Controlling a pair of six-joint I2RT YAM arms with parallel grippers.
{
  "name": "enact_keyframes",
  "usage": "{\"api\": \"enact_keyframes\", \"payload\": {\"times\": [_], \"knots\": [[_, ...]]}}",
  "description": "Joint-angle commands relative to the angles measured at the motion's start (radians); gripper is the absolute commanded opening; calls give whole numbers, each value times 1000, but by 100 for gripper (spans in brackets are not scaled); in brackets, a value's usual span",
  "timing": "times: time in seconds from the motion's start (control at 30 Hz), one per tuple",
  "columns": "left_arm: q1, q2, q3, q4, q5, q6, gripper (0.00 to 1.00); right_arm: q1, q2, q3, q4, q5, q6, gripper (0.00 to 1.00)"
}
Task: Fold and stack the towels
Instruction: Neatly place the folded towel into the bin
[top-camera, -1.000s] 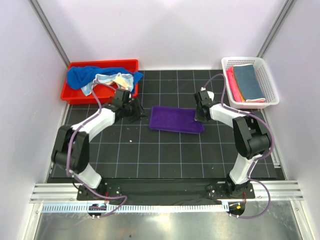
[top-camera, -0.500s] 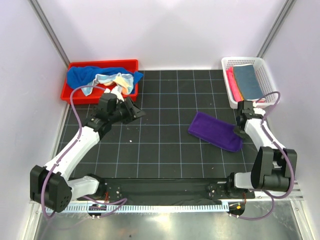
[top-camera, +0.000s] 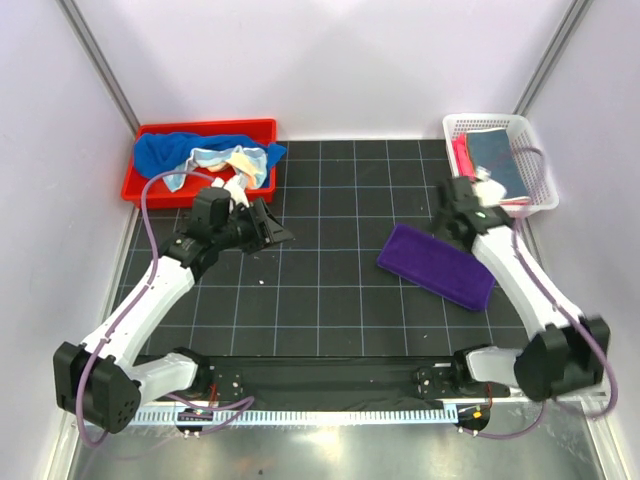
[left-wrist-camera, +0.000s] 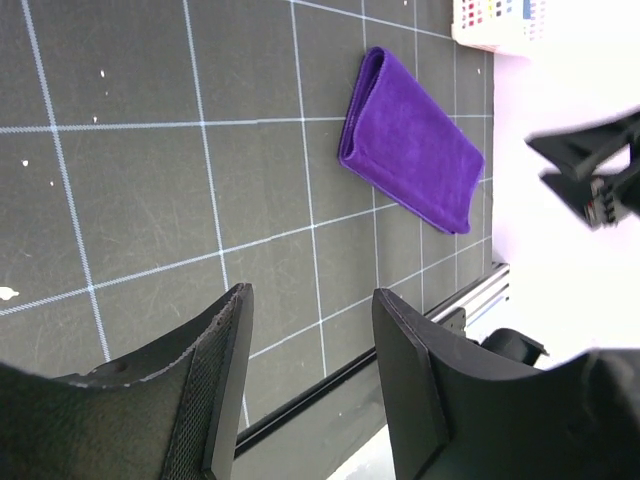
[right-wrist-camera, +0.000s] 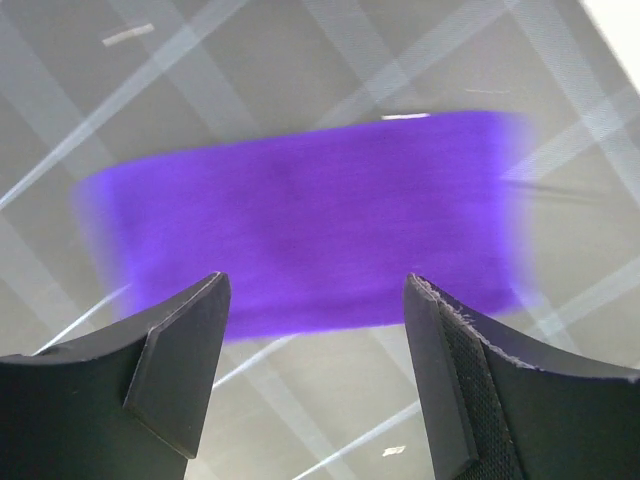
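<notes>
The folded purple towel (top-camera: 436, 265) lies flat on the tabletop (top-camera: 330, 300) near the white mesh basket (top-camera: 537, 190), likely staged for stacking. The right gripper (right-wrist-camera: 312, 285) above it and the left gripper (left-wrist-camera: 312, 292) both gape empty.

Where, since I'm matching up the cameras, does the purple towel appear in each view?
Top external: the purple towel lies right of centre, in front of the white basket.
Left wrist: the towel is upper middle, folded flat.
Right wrist: the towel is central, blurred, spanning most of the width.
Shared landmark: the black mat with white grid lines.
</notes>
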Motion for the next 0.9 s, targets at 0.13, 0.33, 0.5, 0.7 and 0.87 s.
{"api": "enact_keyframes", "payload": {"times": [0.13, 0.33, 0.5, 0.7, 0.87], "knots": [[4, -18, 75, -61, 26, 65, 55, 312, 411, 282, 25, 89, 246, 77], [7, -10, 113, -107, 6, 100, 56, 368, 646, 394, 66, 63, 336, 76], [17, -1, 108, -109, 8, 106, 56, 373, 726, 413, 77, 56, 344, 76], [26, -5, 88, -104, 9, 111, 56, 372, 726, 345, 115, 52, 367, 70], [32, -7, 78, -104, 11, 112, 56, 373, 702, 273, 146, 58, 365, 68]]}}
